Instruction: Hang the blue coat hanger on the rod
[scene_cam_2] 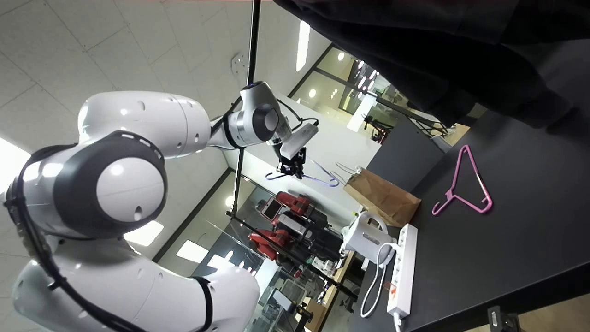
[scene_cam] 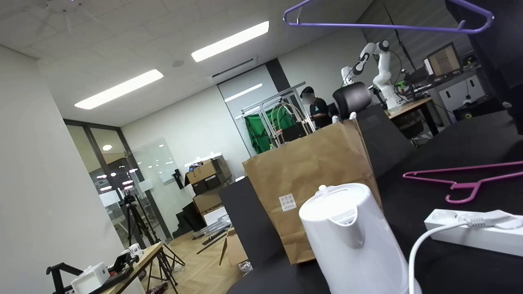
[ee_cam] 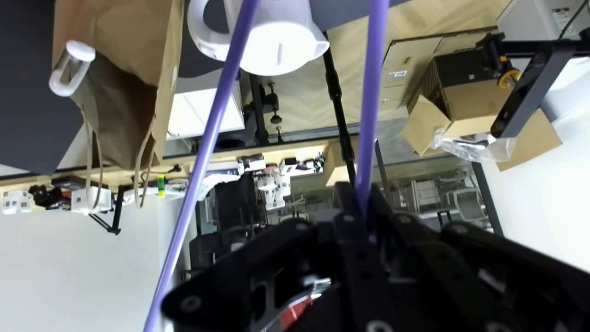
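1. Blue coat hanger [ee_cam: 371, 92] is held aloft, off the black tabletop [scene_cam_2: 530, 207], two of its violet lengths running across the wrist view, its long straight bar crossing the upper part of an exterior view.
2. Black gripper [ee_cam: 362, 198] grips it by one of those lengths, jaws clamped on; in an exterior view the hook juts out on one side, the triangular body on the other.
3. White robot arm [scene_cam_2: 143, 120] fills much of an exterior view, reaching out to the gripper; a black pole [scene_cam_2: 254, 41] passes behind it.
4. White kettle [scene_cam: 355, 249] stands on the tabletop, in front of a brown paper bag [scene_cam: 310, 175] in an exterior view; both also show beyond the hanger in the wrist view.
5. White power strip [scene_cam_2: 402, 272] lies just beside the kettle, a white plug [scene_cam: 486, 220] seated in it.
6. Pink hanger [scene_cam: 466, 185] lies on the same tabletop, well apart from the gripper.
7. Farther back, a person [scene_cam: 320, 109] in black, face blurred, appears near a green cloth [scene_cam: 256, 134], while a second white robot arm [scene_cam: 383, 77] rises beside a monitor [scene_cam: 443, 61].
8. Cardboard boxes [scene_cam: 202, 173] sit in a stack, a red-and-black machine [scene_cam_2: 272, 237] stands deep in the background, and long ceiling lights [scene_cam: 230, 41] glow overhead.
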You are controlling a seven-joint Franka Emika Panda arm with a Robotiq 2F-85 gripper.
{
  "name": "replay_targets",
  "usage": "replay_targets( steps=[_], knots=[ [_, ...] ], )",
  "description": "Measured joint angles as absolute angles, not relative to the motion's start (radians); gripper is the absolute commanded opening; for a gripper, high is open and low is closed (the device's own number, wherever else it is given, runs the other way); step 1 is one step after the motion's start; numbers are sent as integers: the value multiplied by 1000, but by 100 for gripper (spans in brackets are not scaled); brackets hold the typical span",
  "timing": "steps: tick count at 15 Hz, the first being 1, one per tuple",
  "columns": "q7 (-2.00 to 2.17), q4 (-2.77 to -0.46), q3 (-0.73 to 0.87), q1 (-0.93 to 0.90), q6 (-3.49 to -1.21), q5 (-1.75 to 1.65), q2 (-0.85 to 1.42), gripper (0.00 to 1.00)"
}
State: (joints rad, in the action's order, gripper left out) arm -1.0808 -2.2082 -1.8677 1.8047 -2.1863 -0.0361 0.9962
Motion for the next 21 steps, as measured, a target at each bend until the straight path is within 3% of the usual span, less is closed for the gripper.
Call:
replay_targets(
  steps=[10, 20, 21],
  knots=[
    [-1070, -2123, -1796, 1596, -2226, 123, 1112, 2],
    [-1004, -2126, -1826, 1538, -2304, 138, 1124, 2],
    [-999, -2126, -1835, 1539, -2304, 138, 1124, 8]
  ],
)
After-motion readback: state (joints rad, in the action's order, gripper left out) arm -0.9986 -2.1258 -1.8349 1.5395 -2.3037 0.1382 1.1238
